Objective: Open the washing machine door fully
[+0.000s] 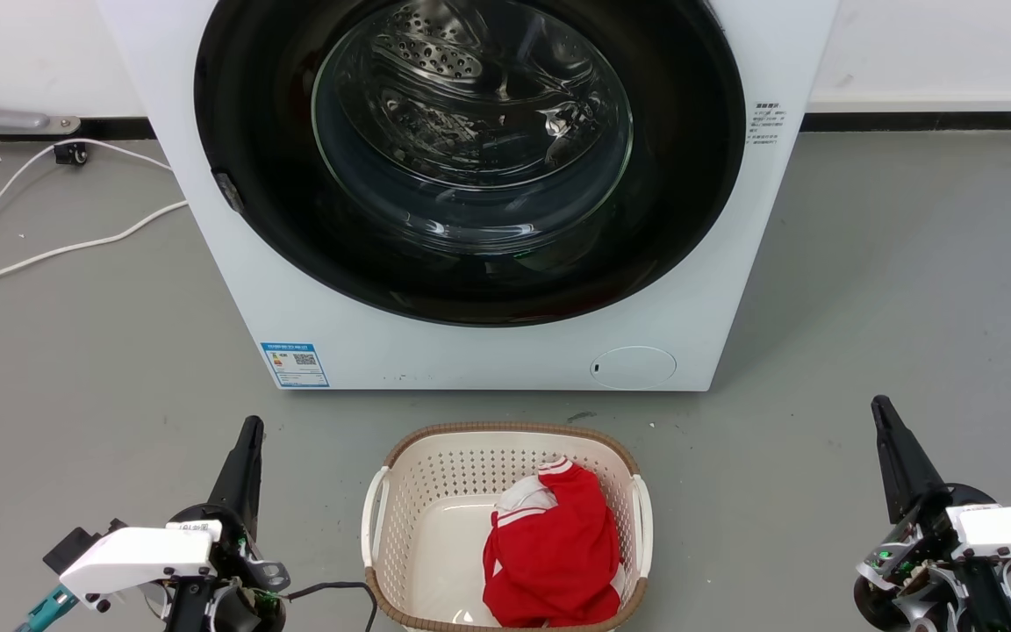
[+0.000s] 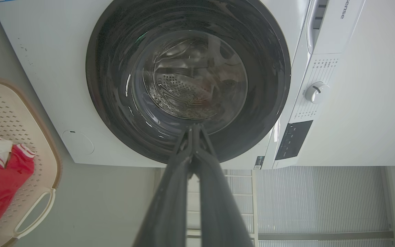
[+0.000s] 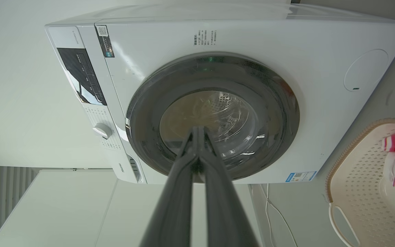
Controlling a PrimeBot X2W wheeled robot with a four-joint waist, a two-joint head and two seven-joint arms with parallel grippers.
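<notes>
Plainly all is left to do: the washing machine door lies shut on the washing machine, with the left gripper and right gripper well apart from it, jaws pinched together, empty.

— How's the light?
— Bright, soft and even. The plain grey floor carries just a faint shadow below the round glossy black washing machine door.
— Glare?
— White streaks curl over that door's glass. In the wrist views straight edges around it bow, and the long dark left end effector blurs close to the lens.
</notes>
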